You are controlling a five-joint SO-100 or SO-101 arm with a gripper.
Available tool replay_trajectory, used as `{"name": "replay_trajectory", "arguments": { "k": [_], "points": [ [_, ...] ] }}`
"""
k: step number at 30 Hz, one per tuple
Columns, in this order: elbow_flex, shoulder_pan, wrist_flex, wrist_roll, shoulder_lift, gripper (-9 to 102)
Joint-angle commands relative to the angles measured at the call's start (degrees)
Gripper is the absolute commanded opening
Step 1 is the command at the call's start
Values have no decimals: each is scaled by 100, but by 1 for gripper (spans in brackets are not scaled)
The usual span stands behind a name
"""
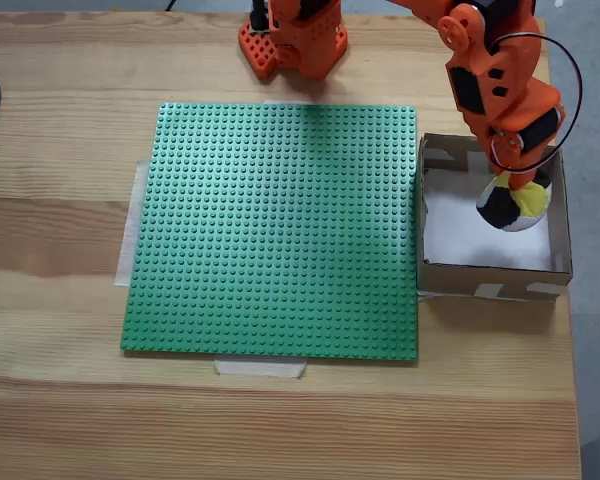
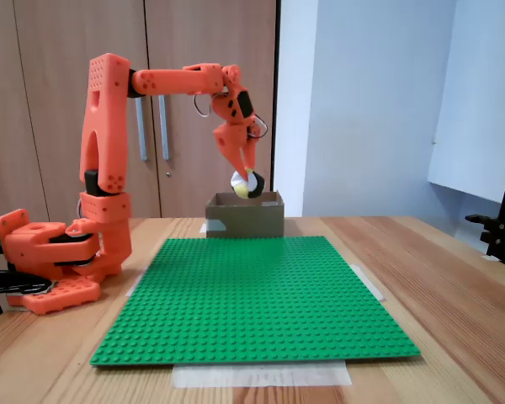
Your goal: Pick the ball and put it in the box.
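Note:
The yellow, black and white ball [image 1: 514, 203] [image 2: 247, 184] hangs just above the brown cardboard box [image 1: 492, 276] [image 2: 246, 217], over the box's white bottom. My orange gripper [image 1: 516, 190] [image 2: 247, 181] reaches down from the arm and is shut on the ball. In a fixed view from above the box stands at the right edge of the green plate; in the side fixed view it stands at the plate's far end. The ball hangs just above the box's rim in the side view.
A green studded baseplate [image 1: 275, 230] [image 2: 257, 290] is taped to the wooden table [image 1: 60, 150]. The arm's orange base [image 1: 295, 40] [image 2: 55, 257] stands at the plate's far side. The table's right edge [image 1: 572, 330] runs close beside the box.

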Motion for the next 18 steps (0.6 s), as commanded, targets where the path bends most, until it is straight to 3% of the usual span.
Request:
{"name": "replay_trajectory", "arguments": {
  "k": [1, 18],
  "points": [
    [44, 53, -149, 79, 97, -1],
    [835, 0, -615, 378, 176, -1]
  ]
}}
